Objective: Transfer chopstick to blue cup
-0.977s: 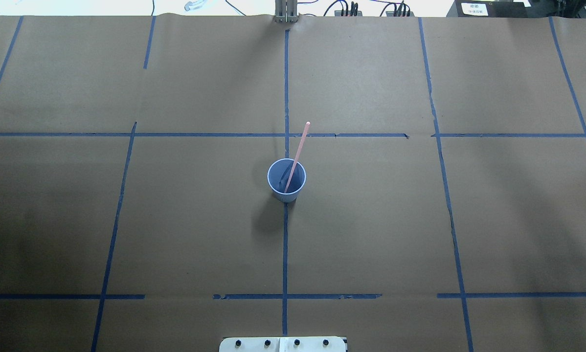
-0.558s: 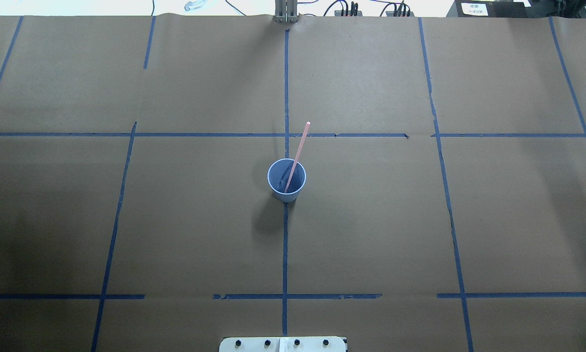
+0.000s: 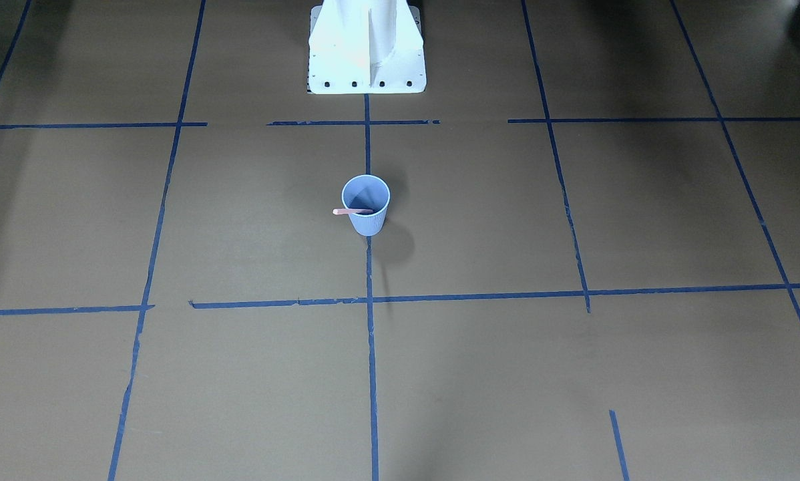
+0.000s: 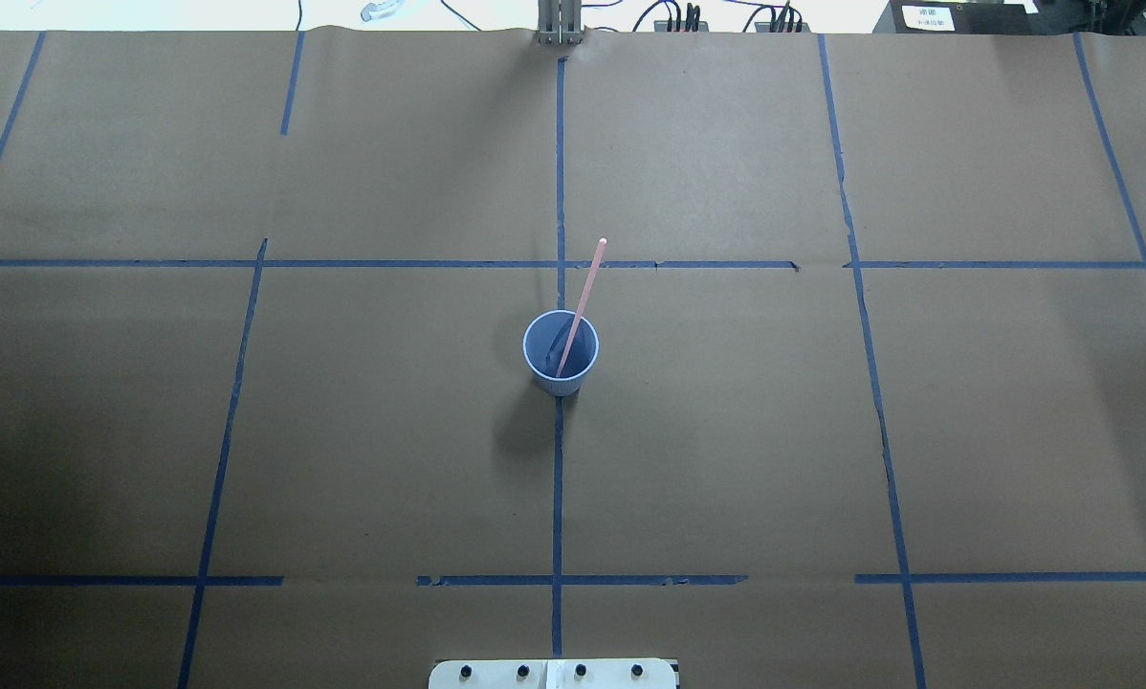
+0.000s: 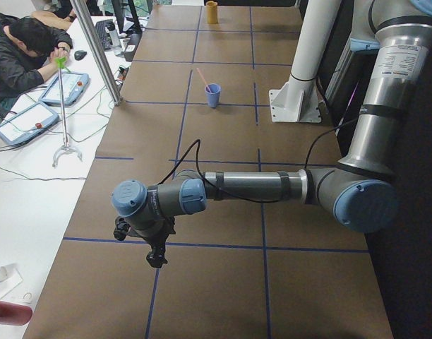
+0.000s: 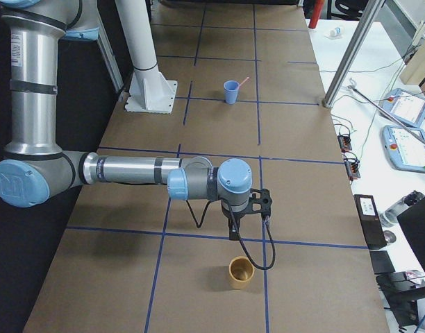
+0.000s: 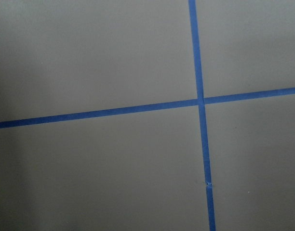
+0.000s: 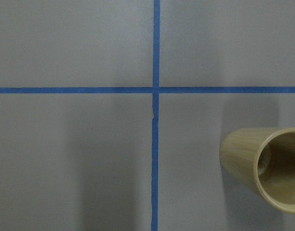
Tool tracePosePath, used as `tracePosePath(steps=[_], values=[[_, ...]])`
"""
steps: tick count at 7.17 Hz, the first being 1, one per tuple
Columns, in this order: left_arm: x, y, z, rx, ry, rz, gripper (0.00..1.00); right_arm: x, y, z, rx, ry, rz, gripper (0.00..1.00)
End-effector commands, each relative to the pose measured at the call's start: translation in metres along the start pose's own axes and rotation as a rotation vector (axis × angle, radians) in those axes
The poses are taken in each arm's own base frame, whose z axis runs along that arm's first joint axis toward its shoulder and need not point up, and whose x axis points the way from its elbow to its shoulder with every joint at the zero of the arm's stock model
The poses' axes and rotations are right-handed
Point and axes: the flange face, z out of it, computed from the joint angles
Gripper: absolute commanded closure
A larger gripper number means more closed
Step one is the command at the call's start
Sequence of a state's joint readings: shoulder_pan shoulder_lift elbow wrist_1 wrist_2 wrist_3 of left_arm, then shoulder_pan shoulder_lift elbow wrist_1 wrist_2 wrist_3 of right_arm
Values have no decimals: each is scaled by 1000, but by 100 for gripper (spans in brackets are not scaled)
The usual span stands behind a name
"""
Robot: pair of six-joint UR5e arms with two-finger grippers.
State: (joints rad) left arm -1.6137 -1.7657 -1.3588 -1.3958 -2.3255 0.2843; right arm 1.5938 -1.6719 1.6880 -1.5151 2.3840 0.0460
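The blue cup (image 4: 544,352) stands upright at the table's middle, on the centre tape line; it also shows in the front view (image 3: 368,224). One pale pink chopstick (image 4: 587,282) stands in it and leans over the rim toward the far side; it shows in the front view (image 3: 346,212) too. My left gripper (image 5: 157,258) hangs over bare paper far to my left, away from the cup. My right gripper (image 6: 233,232) hangs far to my right. Both show only in the side views, and both are open. Neither holds anything that I can see.
A tan wooden cup (image 6: 241,272) stands on the table just beyond my right gripper and shows at the right wrist view's edge (image 8: 263,166). The white robot base (image 3: 366,47) is at the near table edge. Blue tape lines cross the brown paper.
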Motion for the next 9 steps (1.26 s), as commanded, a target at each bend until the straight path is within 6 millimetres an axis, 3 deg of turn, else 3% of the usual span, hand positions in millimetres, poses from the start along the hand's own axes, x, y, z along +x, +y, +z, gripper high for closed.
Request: tracePosePath(steps=[1, 3, 7, 9], values=[[-2, 3, 3, -3, 1, -4, 0, 6, 2, 5, -15, -1, 16, 0], [0, 2, 2, 0, 0, 2, 0, 6, 2, 5, -18, -4, 10, 0], [15, 52, 9, 43, 62, -72, 0, 7, 6, 6, -20, -5, 12, 0], [13, 53, 10, 45, 57, -67, 0, 8, 7, 6, -22, -3, 15, 0]])
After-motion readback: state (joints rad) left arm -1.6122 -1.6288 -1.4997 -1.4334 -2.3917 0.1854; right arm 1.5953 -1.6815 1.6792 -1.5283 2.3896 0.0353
